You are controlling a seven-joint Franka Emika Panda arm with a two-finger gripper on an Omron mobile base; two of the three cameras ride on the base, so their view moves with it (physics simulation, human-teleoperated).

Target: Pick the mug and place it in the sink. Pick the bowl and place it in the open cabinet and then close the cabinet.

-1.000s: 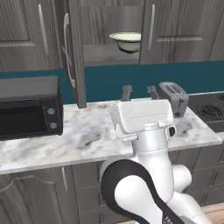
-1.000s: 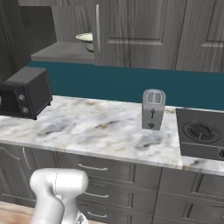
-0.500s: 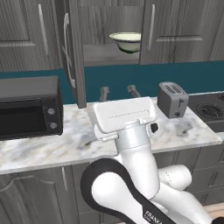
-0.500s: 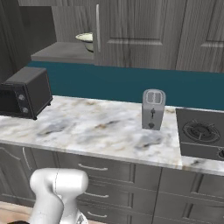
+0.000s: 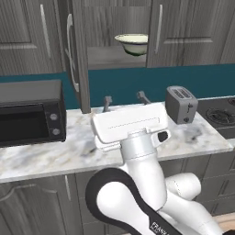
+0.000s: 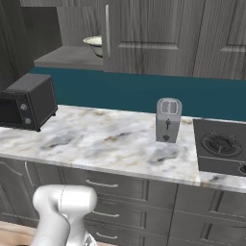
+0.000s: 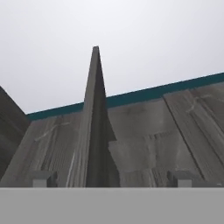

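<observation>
The bowl [image 5: 133, 44] sits on the shelf inside the cabinet [image 5: 110, 55], whose door [image 5: 78, 55] stands open. The tool [image 5: 123, 99] is released, empty, above the worktop [image 5: 46, 153]. I'd press the door's outer face and swing steadily shut.

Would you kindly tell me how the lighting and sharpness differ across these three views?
Left base view: even, soft light, faint blurry shadows on the marble counter; the bowl reads clearly on the cabinet shelf. Right base view: dimmer cabinet interior, the toaster casts a soft smudge. Hand view: coarse, blurred textures, the door edge stretched by perspective.
</observation>
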